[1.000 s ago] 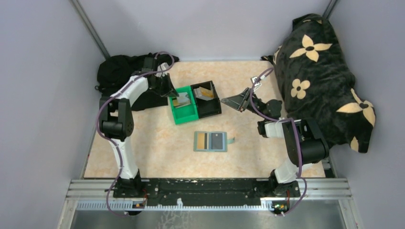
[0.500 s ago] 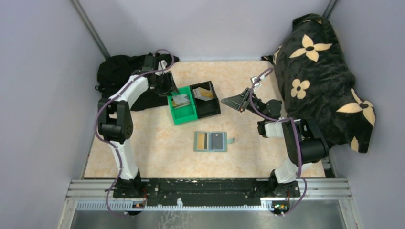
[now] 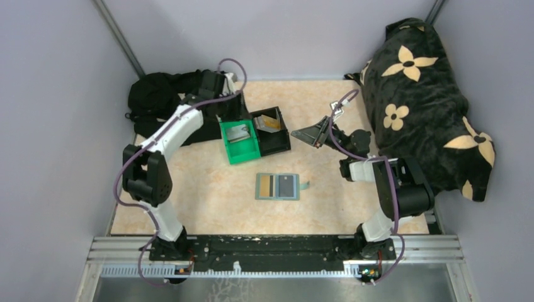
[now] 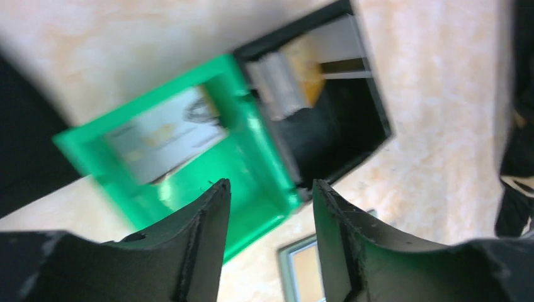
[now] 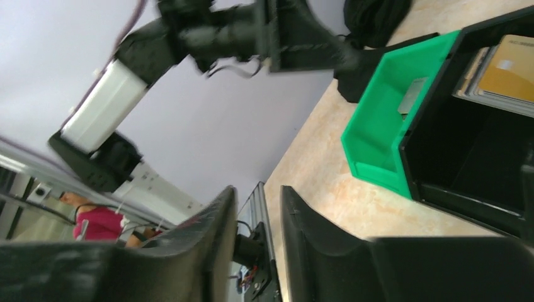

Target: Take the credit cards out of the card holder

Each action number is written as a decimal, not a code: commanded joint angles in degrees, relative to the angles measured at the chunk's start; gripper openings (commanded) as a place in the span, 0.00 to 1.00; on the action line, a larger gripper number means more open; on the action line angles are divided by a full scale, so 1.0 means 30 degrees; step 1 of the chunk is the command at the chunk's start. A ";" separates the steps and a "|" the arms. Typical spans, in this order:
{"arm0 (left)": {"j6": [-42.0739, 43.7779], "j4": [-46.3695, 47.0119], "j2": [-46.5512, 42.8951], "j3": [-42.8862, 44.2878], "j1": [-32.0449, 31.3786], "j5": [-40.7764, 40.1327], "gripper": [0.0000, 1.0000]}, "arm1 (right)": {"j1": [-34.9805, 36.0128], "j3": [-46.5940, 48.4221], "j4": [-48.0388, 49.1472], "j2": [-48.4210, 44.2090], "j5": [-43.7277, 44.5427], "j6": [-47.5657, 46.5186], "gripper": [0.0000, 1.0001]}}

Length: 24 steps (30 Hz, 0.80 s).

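Note:
The grey-blue card holder lies open and flat mid-table, a tan credit card with a dark stripe in its left panel and a grey one in its right. Another pale grey card lies in the green bin, seen too in the left wrist view as a blurred card. My left gripper hangs open and empty above that bin's far edge, its jaws apart. My right gripper hovers right of the black bin, jaws narrowly apart, holding nothing.
Tan and grey cards stand in the black bin, tan card showing in the right wrist view. A black floral blanket fills the back right, a black bag the back left. A metal rail runs along the near edge.
My left gripper opened, leaving a grey card in the green bin, then drew up and back toward the far side. The right arm has not moved.

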 commanded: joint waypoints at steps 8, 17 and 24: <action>-0.1484 1.2754 -0.5904 -1.0960 -0.5919 0.1571 0.39 | 0.1846 0.3733 -2.7351 -0.7250 1.1973 -1.6728 0.56; -0.2874 1.5478 -0.8533 -1.6966 -0.6476 0.2659 0.00 | 0.4209 0.0811 -2.6583 -0.7890 1.1588 -1.4835 0.06; -0.3908 1.7449 -0.8082 -1.8917 -0.8010 0.2953 0.06 | 0.6290 0.0012 -2.7137 -0.8283 1.3206 -1.3919 0.00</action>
